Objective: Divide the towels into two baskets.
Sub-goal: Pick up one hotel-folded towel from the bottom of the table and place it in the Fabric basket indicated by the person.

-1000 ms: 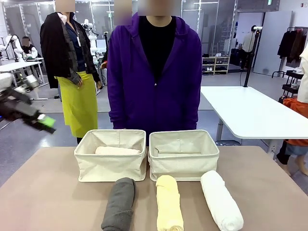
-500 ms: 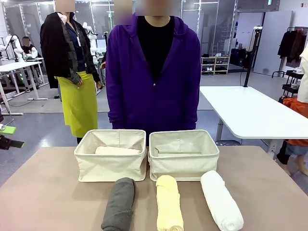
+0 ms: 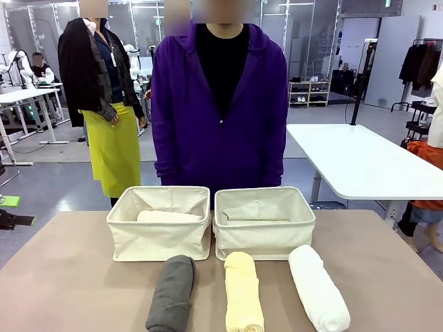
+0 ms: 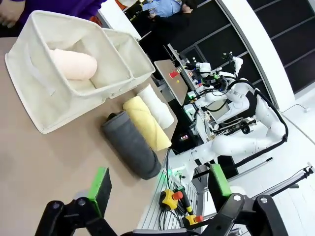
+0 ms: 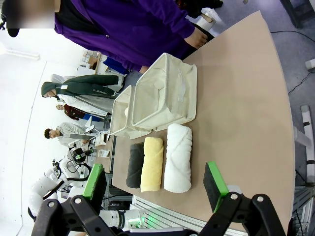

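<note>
We log the left jaws spread fully wide and empty, at the far left of the scene, well apart from the towels. The right jaws are equally wide, gripping nothing, and look onto the desk (image 3: 69, 277) from its right side.

2 baskets stand side by side at the far middle, before a person in a purple hoodie (image 3: 221, 117). The pink towel (image 3: 169, 216) lies inside the left basket (image 3: 159, 245).

3 towels lie on the desk just near of the baskets: grey towel (image 3: 172, 294) left, yellow towel (image 3: 243, 297) middle with its far end at the right basket (image 3: 266, 238), white towel (image 3: 318, 287) right.
</note>
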Available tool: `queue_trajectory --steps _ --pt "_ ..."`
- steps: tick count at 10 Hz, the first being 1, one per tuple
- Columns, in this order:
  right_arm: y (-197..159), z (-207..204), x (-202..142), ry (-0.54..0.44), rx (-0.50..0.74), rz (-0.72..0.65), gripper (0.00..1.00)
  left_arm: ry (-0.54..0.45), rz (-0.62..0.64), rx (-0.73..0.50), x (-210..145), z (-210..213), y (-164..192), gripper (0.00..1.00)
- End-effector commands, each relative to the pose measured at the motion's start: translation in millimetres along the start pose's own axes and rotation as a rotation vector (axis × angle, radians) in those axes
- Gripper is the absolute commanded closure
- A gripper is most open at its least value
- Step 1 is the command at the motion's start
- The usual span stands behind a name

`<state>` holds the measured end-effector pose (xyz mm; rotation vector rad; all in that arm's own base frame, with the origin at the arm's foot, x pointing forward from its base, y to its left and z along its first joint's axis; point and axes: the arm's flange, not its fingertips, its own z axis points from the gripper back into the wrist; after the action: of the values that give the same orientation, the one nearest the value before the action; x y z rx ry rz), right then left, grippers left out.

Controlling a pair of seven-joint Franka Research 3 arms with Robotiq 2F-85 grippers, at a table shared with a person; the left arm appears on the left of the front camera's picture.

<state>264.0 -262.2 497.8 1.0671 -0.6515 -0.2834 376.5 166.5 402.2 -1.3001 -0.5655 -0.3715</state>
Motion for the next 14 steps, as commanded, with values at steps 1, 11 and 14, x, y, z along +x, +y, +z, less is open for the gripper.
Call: queue_trajectory --steps 1,11,14 --pt "2.7 2.0 -0.7 -0.005 0.008 0.008 0.00 0.001 0.009 0.009 3.3 2.9 -9.6 0.00" --pt "2.7 2.0 -0.7 -0.005 0.008 0.008 0.00 0.001 0.009 0.009 3.3 2.9 -9.6 0.00" --pt "2.7 2.0 -0.7 -0.005 0.008 0.008 0.00 0.001 0.009 0.009 3.3 2.9 -9.6 0.00"
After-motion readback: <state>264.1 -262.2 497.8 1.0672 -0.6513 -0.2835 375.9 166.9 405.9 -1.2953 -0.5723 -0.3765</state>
